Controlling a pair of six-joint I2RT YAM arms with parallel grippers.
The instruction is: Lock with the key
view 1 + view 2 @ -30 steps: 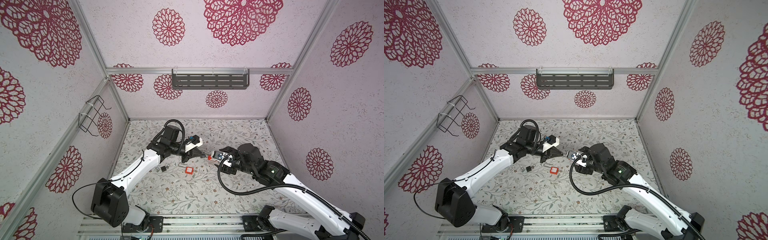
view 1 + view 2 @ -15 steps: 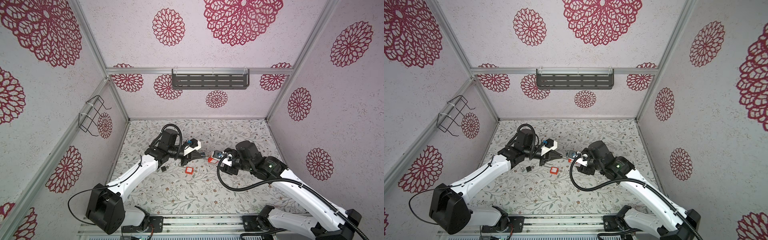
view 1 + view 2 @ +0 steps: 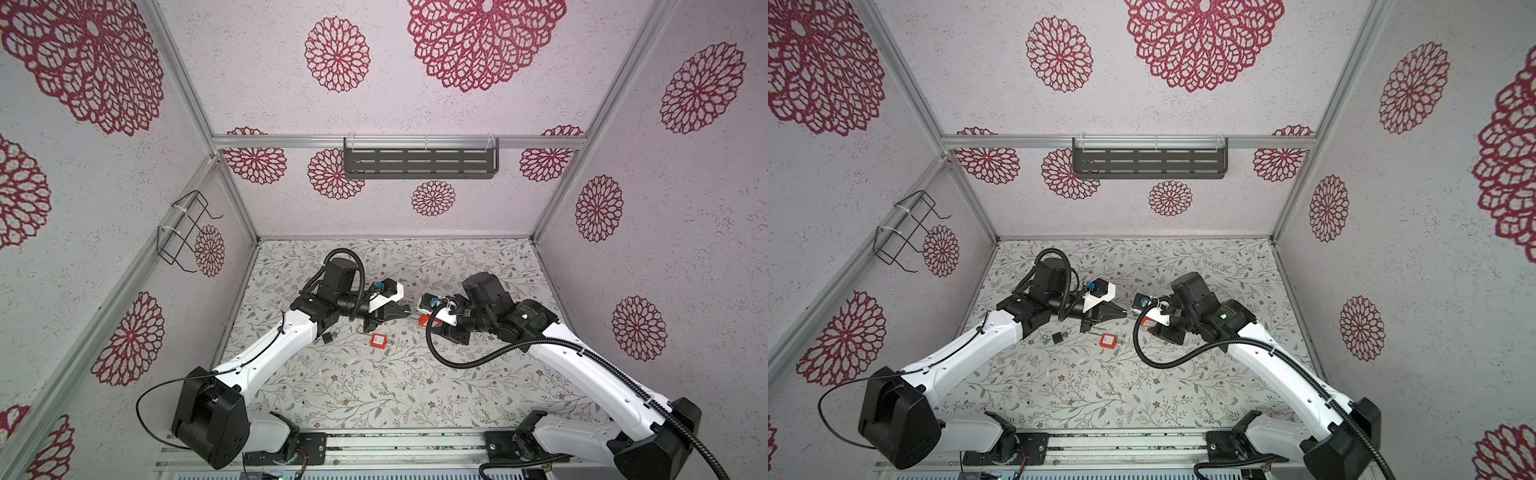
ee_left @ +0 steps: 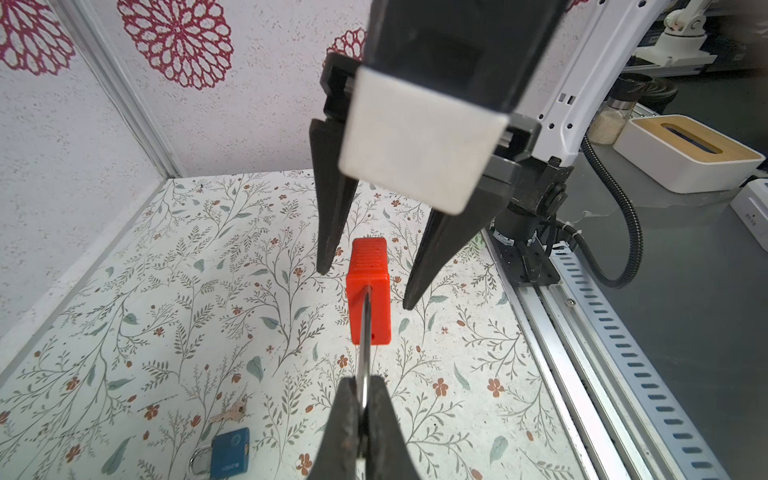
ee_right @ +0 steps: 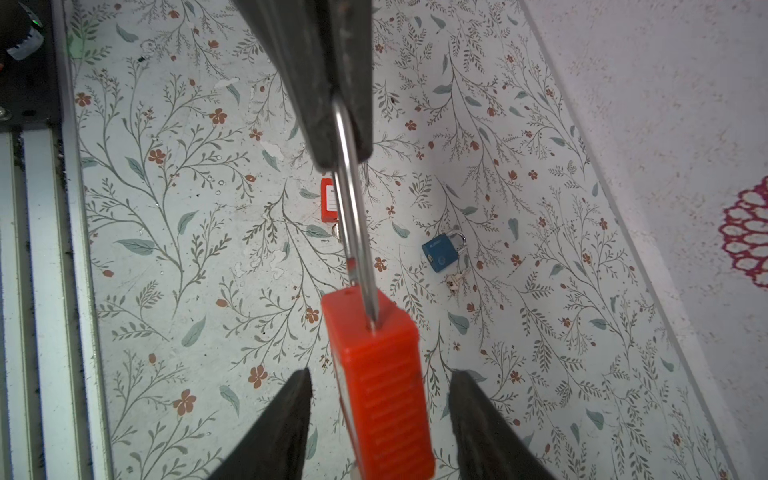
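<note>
gripping red padlock [image 4: 376, 266] by shackle, left gripper [image 4: 362, 382], right gripper [image 5: 380, 371] straddling body

**Right gripper draws in around the padlock**

The right gripper [image 5: 379, 371] has moved closer to the left gripper [image 4: 361, 388], and the gap between them has shrunk in both top views. Its jaws have narrowed from a wider spread. They now flank the body of the red padlock [image 4: 370, 307], with a little space left on each side. The left arm's black shoulder block [image 3: 208, 419] sits slightly lower and further left.
</note>
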